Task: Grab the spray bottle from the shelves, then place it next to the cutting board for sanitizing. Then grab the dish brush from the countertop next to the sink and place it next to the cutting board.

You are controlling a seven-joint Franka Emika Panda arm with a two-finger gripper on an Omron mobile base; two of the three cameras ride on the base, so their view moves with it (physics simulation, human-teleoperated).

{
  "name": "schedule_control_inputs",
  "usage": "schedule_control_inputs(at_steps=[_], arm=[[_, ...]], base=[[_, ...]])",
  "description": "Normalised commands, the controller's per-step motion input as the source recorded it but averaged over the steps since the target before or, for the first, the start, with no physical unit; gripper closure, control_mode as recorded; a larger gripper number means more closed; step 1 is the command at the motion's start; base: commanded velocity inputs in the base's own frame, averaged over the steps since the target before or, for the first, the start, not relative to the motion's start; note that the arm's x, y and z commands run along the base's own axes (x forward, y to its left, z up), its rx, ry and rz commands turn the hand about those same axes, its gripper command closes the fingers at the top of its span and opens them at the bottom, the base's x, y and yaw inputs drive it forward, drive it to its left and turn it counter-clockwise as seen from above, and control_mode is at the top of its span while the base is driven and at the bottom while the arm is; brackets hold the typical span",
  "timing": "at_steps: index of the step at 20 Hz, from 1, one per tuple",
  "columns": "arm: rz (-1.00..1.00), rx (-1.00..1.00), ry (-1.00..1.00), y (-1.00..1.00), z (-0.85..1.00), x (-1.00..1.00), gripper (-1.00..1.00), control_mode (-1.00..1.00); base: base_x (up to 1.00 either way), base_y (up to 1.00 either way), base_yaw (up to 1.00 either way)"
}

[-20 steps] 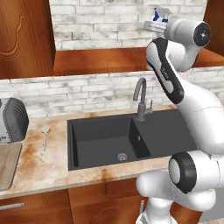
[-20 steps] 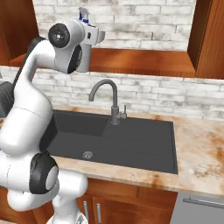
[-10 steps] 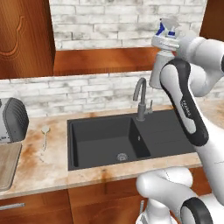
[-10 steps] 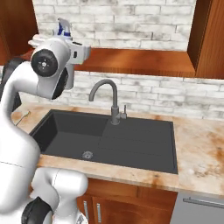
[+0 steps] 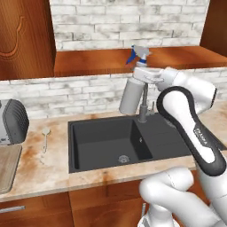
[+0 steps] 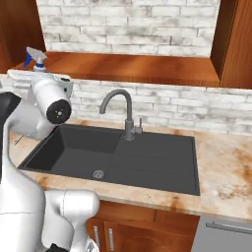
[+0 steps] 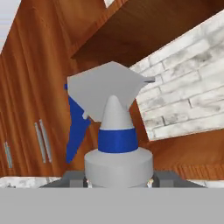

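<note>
My hand (image 5: 141, 76) is clenched on the spray bottle (image 5: 131, 93), held above the sink (image 5: 128, 142) and tilted, so I should swing it level and slow toward the cutting board (image 5: 8, 166), far past the sink's left end on the desk (image 5: 40, 173).

Left base view sits behind the arm, looking forward and down across the worktop (image 5: 88, 177); sink (image 5: 111, 142) centre frame, arm lower right. Right base view covers the same sink (image 6: 123, 157) and brick wall (image 6: 128, 24) from the other side, arm lower left. Both share sink, faucet (image 6: 120, 110) and shelves (image 6: 133, 66). Hand view is very close, rolled, facing the spray bottle (image 7: 111, 127) nozzle with cabinets (image 7: 30, 100) behind.
</note>
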Motion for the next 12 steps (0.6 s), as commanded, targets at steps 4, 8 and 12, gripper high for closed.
schedule_control_inputs(at_steps=[4, 8, 12], arm=[[0.43, 0.00, -0.17, 1.00, -0.83, 0.14, 1.00, -1.00], [0.37, 0.00, -0.10, 1.00, -0.63, 0.29, 1.00, -1.00], [0.36, 0.00, -0.01, 1.00, -0.52, 0.38, 1.00, -1.00]], base=[[0.00, 0.00, 0.00], [0.00, 0.00, 0.00], [0.00, 0.00, 0.00]])
